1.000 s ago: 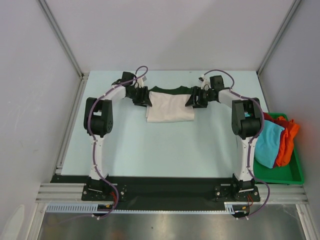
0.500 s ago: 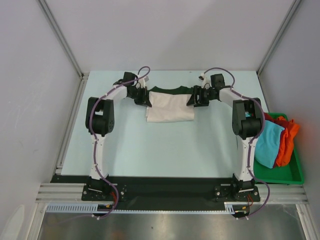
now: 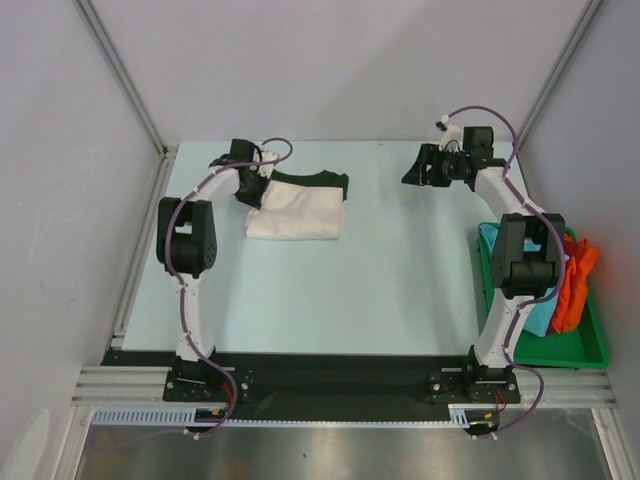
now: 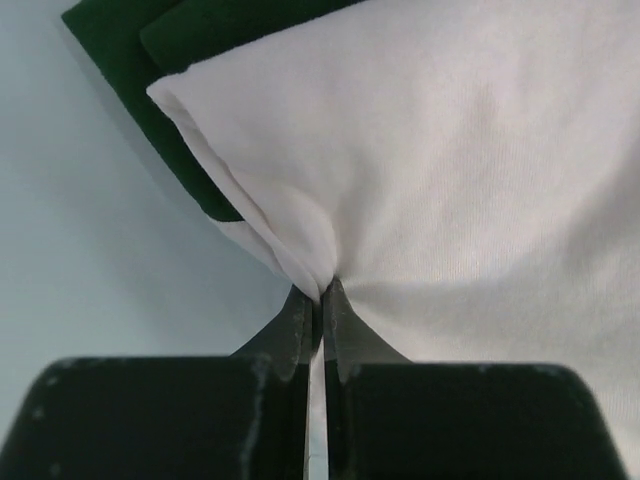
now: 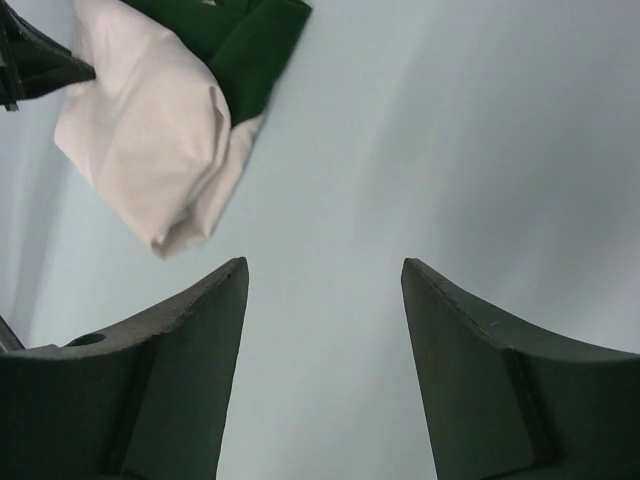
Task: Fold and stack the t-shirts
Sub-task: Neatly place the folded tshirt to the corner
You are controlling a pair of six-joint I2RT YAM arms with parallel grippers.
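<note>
A folded cream-white t-shirt [image 3: 297, 214] lies on top of a folded dark green t-shirt [image 3: 318, 180] at the back left of the table. My left gripper [image 3: 262, 186] is shut on the left edge of the white shirt, and its cloth [image 4: 440, 170] bunches into the fingertips [image 4: 300, 312]; green cloth [image 4: 130, 60] shows beneath. My right gripper [image 3: 412, 176] hangs open over bare table at the back right, well apart from the stack, with nothing between its fingers [image 5: 190, 330]. The white shirt [image 5: 150, 120] and green shirt [image 5: 250, 50] show at the upper left of the right wrist view.
A green tray [image 3: 575, 350] at the right edge holds a blue cloth [image 3: 545, 310] and an orange cloth [image 3: 575, 275]. The right arm's elbow stands over the tray. Grey walls enclose the table on three sides.
The left gripper closed on the white shirt's edge and dragged the stack leftward. The right gripper swung away to the back right.
</note>
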